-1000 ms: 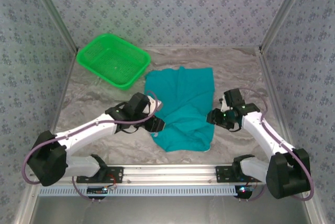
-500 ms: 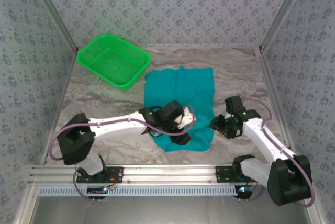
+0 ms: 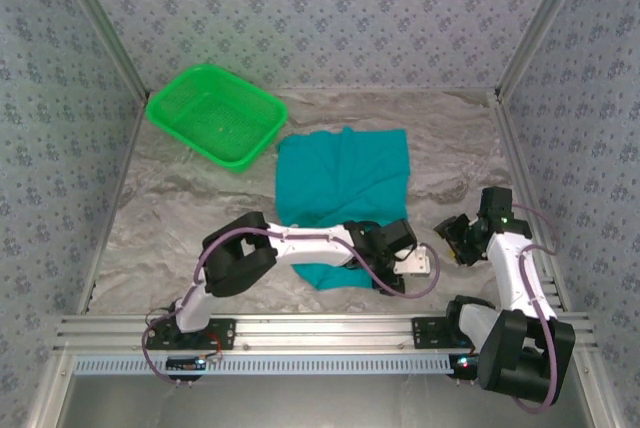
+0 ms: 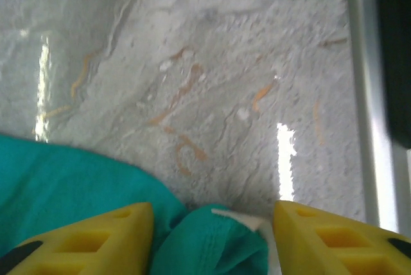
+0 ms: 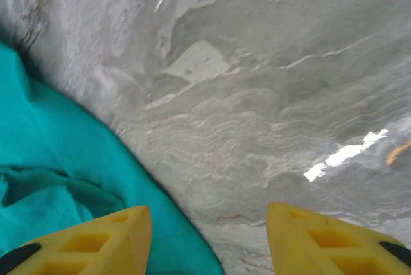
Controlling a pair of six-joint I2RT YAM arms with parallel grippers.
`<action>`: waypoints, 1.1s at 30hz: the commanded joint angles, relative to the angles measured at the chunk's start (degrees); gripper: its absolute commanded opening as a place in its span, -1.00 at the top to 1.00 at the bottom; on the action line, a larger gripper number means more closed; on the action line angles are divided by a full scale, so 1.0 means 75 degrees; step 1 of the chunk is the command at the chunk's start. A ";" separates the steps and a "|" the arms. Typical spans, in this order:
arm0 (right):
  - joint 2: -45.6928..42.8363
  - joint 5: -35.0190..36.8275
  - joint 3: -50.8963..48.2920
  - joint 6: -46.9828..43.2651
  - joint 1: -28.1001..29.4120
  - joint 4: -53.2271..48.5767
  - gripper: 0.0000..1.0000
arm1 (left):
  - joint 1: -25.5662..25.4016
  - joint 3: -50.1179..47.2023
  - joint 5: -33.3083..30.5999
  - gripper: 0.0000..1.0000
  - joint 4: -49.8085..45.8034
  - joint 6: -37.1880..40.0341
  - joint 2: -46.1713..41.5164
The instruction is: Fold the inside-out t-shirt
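Left claw [image 3: 418, 266] swung right, straddling t-shirt [image 3: 345, 173] edge

Left pincer [image 4: 210, 208] stretched far right, parted, right pincer [image 5: 207, 209] parted

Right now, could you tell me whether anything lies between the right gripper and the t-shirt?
Nothing visible does: only bare table separates the open right gripper from the t-shirt edge beside it.

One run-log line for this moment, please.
t-shirt: spread on table | left gripper: open, shirt's near corner between its jaws | right gripper: open, empty, over table beside shirt's right edge
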 commanded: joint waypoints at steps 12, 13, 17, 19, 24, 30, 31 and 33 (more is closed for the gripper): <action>0.0539 -0.0860 -0.0904 -0.0215 0.4147 0.0923 0.30 | 0.1399 -0.1847 0.1408 0.80 0.1165 0.1205 -0.1138; 0.0568 -0.0862 -0.0886 -0.0262 0.4355 0.1047 0.29 | 0.1443 -0.1886 0.1567 0.70 0.1226 0.1151 -0.1156; 0.0534 -0.0795 -0.0915 -0.0428 0.4699 0.1377 0.33 | 0.1804 -0.2217 0.2271 0.43 0.1777 0.0533 -0.1254; 0.0546 -0.0974 -0.1007 -0.0543 0.4791 0.1637 0.40 | 0.2002 -0.2438 0.2666 0.26 0.2070 0.0219 -0.1415; 0.0570 -0.1006 -0.1228 -0.0959 0.5270 0.2434 0.32 | 0.2522 -0.3167 0.3017 0.13 0.2839 -0.0446 -0.2246; 0.0586 -0.0725 -0.1175 -0.1458 0.5734 0.3100 0.22 | 0.2840 -0.4096 0.3331 0.06 0.3690 -0.1133 -0.3387; 0.0629 -0.0701 -0.1196 -0.1469 0.5774 0.3209 0.22 | 0.2896 -0.4211 0.3318 0.06 0.3803 -0.1215 -0.3502; 0.0791 -0.0879 -0.1320 -0.1525 0.5839 0.3615 0.21 | 0.2956 -0.4339 0.3036 0.06 0.3790 -0.1297 -0.3710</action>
